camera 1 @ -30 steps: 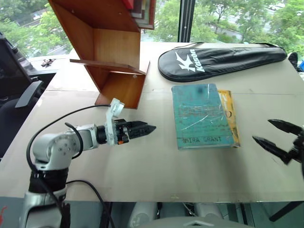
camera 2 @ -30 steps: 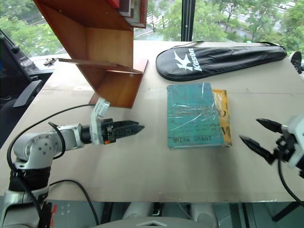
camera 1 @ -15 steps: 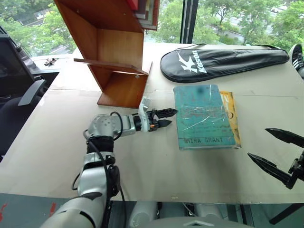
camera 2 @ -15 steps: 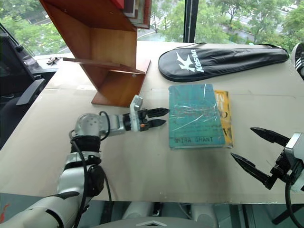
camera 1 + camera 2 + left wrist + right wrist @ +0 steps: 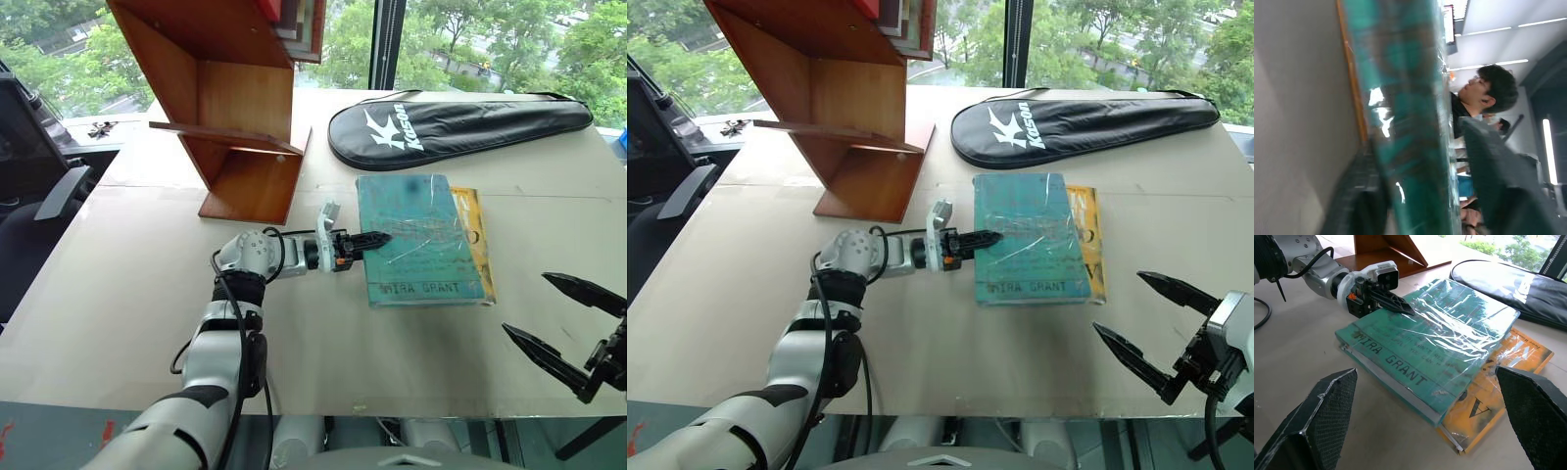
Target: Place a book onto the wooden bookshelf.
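Note:
The teal-green book (image 5: 421,235), wrapped in shiny film and lettered "MIRA GRANT", lies flat on the table on top of a yellow-orange book (image 5: 477,233). My left gripper (image 5: 377,238) reaches in level from the left and is shut on the book's left edge. One finger (image 5: 1396,303) lies on the cover. In the left wrist view the teal edge (image 5: 1410,127) runs between the two fingers. My right gripper (image 5: 525,304) hangs open near the table's front right corner, apart from the books. The wooden bookshelf (image 5: 235,108) stands at the back left.
A black racket bag (image 5: 451,122) lies along the back of the table behind the books. A dark chair (image 5: 29,196) stands past the table's left edge. Books stand on the shelf's upper level (image 5: 299,24). A person (image 5: 1488,93) appears in the left wrist view's background.
My left gripper has travelled right across the table to the teal book's left edge and has closed on it. The right gripper has drawn back slightly toward the front edge and is still open.

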Robot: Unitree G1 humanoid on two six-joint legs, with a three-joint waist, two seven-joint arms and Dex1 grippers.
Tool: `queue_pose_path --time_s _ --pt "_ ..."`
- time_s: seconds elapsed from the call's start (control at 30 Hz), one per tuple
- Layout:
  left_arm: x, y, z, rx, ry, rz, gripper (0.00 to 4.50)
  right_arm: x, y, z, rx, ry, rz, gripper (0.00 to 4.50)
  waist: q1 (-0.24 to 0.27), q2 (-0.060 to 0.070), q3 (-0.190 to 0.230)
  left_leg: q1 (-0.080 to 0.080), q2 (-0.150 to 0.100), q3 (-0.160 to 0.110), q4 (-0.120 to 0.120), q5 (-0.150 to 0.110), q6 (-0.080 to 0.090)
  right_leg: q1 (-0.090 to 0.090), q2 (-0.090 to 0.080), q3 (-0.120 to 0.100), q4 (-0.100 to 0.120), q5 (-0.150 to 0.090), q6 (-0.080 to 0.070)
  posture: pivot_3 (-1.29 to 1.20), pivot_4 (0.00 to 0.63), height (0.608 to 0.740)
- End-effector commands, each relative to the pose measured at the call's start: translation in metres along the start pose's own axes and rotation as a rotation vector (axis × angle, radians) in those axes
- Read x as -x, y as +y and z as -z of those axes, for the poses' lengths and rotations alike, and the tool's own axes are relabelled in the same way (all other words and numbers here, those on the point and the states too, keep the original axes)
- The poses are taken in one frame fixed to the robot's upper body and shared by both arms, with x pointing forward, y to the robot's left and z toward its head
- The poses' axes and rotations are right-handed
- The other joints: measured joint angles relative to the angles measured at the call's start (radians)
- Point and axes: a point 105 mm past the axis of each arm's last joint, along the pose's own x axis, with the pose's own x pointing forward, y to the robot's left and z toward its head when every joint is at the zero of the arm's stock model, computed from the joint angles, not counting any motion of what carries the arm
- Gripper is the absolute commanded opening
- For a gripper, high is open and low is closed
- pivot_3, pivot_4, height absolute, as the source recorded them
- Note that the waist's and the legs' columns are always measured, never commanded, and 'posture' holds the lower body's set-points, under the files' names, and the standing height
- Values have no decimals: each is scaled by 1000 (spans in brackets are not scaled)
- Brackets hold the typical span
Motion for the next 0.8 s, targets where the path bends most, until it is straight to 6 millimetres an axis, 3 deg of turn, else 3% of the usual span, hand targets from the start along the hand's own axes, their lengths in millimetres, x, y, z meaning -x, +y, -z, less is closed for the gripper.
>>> queue_pose_path --time_s 0.03,0.13,0.33,0.37,0.47,0.57,0.67,0.73,0.8 --pt "15 -10 -7 -23 -22 38 88 -1 -1 -1 22 -12 7 4500 -1 0 0 0 0 0 0 0 0 0 0 0 0 0 0 0 150 740" --pt "32 -22 -7 -50 -29 75 88 -4 -2 -1 20 -29 0 4500 -2 0 0 0 0 0 0 0 0 -1 0 0 0 0 0 0 150 740" --pt "63 -74 -6 -256 -25 123 88 -8 -5 -13 -8 -118 -23 4500 5 0 0 -3 1 -2 0 0 0 -2 -2 -1 0 0 0 0 150 740" --pt "64 -93 -7 -387 -18 110 88 -8 -7 -16 -18 -138 -27 4500 5 0 0 -3 1 -3 0 0 0 -2 -2 -2 0 0 0 0 150 740" --pt "56 -162 0 -1045 54 55 88 -4 -18 -21 -40 -177 -36 4500 2 -4 4 -4 1 -3 0 0 -1 -3 -2 -3 -1 0 0 0 150 740" --pt "53 -197 -10 -1315 10 55 88 -5 -26 -22 -43 -182 -37 4500 8 -1 3 -6 -1 -4 0 0 -1 -3 -3 -3 -3 0 -1 0 150 740" --pt "56 -238 -27 -1713 -49 -14 88 -10 -39 -24 -32 -196 -41 4500 7 2 2 -5 -3 -3 -1 0 -1 -1 -5 -3 -5 0 0 0 150 740" --pt "64 -257 -45 -2037 -50 -198 88 -15 -46 -25 -20 -208 -61 4500 -1 2 4 -3 -3 -2 -2 0 0 -1 -3 -3 -4 0 0 0 150 740" --pt "81 -259 -68 -2263 23 -448 88 -18 -50 -26 -11 -217 -81 4500 -6 3 6 -2 -3 -1 -3 0 0 -2 -2 -1 -3 0 -1 0 150 740"
